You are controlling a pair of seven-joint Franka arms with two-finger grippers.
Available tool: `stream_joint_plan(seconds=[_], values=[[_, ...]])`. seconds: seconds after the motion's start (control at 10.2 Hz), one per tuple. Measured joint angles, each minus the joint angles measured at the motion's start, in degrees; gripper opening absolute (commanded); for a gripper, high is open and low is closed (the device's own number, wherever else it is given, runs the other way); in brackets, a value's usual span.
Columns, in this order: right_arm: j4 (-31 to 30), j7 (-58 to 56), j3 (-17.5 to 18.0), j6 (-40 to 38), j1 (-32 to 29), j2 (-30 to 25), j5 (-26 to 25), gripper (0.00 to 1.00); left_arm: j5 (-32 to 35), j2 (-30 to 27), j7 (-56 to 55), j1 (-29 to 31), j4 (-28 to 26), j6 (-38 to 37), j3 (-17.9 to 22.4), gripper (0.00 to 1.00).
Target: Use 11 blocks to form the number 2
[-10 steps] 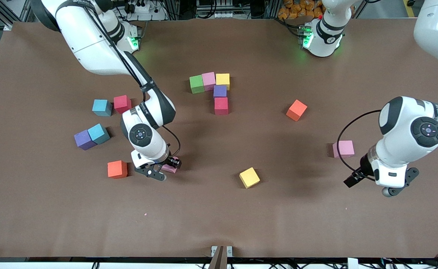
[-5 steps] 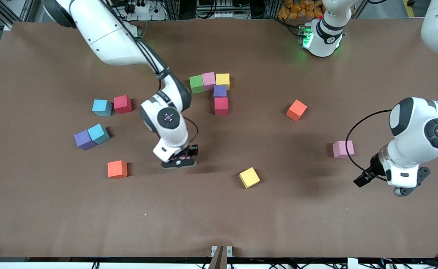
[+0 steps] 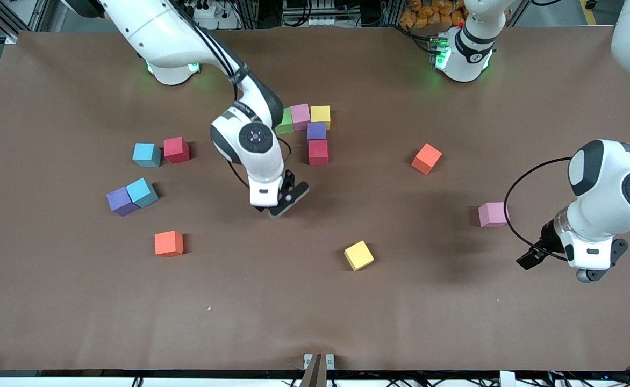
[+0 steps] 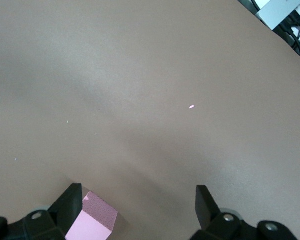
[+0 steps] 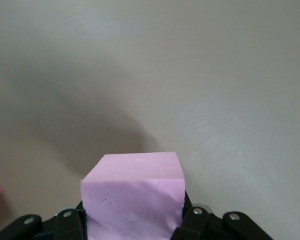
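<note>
The right gripper is pinching a pink block over bare bench, just short of the partial number 2. The left gripper is waiting, fingers spread, near another pink block. Risk: a misaligned descent is liable to nudge the red block out of column.
</note>
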Motion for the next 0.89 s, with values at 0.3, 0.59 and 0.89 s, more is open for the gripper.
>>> stream_joint_plan(seconds=[0.3, 0.59, 0.89], values=[[-3.8, -15.4, 3.8, 0.0, -1.2, -1.5, 0.0, 0.43, 0.0, -0.1, 0.0, 0.2, 0.0, 0.0, 0.0, 1.00], [-6.3, -25.7, 6.0, 0.1, -0.9, -1.4, 0.0, 0.43, 0.0, -0.4, 0.0, 0.7, 0.0, -0.9, -0.1, 1.00], [-8.7, -28.1, 7.8, 0.3, -0.7, -0.8, 0.0, 0.43, 0.0, -0.8, -0.1, 0.7, 0.0, -1.1, -0.4, 1.00]])
